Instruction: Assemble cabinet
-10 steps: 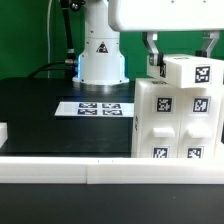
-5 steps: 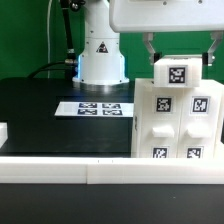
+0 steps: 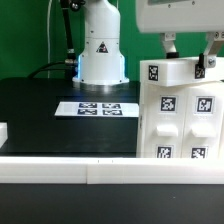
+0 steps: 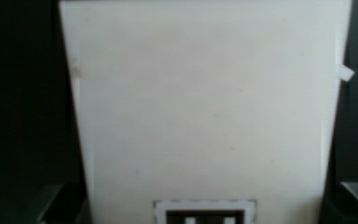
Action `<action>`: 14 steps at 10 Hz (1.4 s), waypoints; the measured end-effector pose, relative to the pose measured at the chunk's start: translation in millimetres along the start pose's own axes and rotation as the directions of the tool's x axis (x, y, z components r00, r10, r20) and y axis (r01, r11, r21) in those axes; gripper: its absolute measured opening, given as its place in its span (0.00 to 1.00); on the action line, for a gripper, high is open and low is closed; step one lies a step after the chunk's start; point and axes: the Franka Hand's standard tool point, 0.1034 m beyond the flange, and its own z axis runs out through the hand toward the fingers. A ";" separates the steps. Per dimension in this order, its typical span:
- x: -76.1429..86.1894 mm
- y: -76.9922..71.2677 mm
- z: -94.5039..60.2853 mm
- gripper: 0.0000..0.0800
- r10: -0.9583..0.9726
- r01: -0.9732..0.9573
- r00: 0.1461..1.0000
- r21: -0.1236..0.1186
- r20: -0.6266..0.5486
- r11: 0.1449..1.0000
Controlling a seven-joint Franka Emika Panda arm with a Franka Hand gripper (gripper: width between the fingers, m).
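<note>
The cabinet body (image 3: 180,125), a large white box with black-and-white tags on its face, stands at the exterior view's right near the front rail. My gripper (image 3: 190,52) is right above it. Its fingers (image 3: 170,44) are shut on a white tagged panel (image 3: 178,74), held at the top of the box; I cannot tell whether they touch. In the wrist view the panel (image 4: 194,100) fills the space in my gripper (image 4: 201,205), with one tag at its near end (image 4: 204,212). The dark fingertips (image 4: 44,203) show only at the corners.
The marker board (image 3: 98,108) lies flat on the black table in front of the robot base (image 3: 100,50). A small white block (image 3: 3,130) sits at the exterior view's left edge. A white rail (image 3: 70,172) runs along the table's front.
My gripper has shifted toward the exterior view's right. The held panel has turned with it and now shows two tags instead of one. The cabinet body has moved slightly to the right.
</note>
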 end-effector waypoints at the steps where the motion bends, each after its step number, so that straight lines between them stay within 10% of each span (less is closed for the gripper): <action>1: -0.5 -0.9 0.2 0.69 0.084 -0.084 0.996 0.003 -0.002 0.996; 6: -2.0 -3.7 0.2 0.69 0.602 -0.602 0.798 0.009 0.019 0.798; 8: -2.4 -4.0 0.4 0.69 0.617 -0.618 0.786 0.008 0.024 0.786; 10: -3.8 -6.6 -1.9 0.98 0.599 -0.600 0.799 0.011 0.041 0.800; 14: -6.5 -16.4 -18.5 1.00 0.577 -0.582 0.811 0.033 0.095 0.813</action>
